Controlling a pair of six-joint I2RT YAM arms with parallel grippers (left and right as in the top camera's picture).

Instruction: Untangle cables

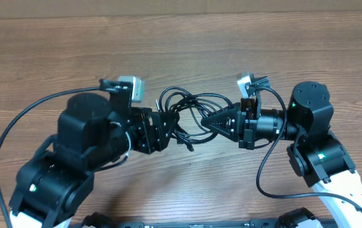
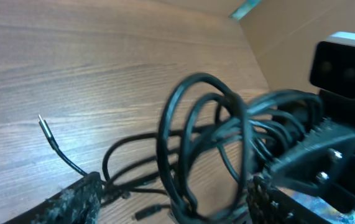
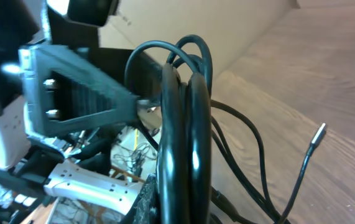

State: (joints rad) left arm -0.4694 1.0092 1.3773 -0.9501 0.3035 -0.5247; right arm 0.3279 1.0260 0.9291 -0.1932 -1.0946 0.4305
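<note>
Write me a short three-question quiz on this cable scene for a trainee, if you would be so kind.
1. True or false: the cables lie apart in straight lines on the table.
2. Where is the tangle? A) between the left gripper and the right gripper; B) at the table's far edge; C) beneath the right arm's base.
3. In the right wrist view, what tips the loose cable end at the right?
Key: 1 false, they are looped together; 2 A; 3 a small metal plug.
</note>
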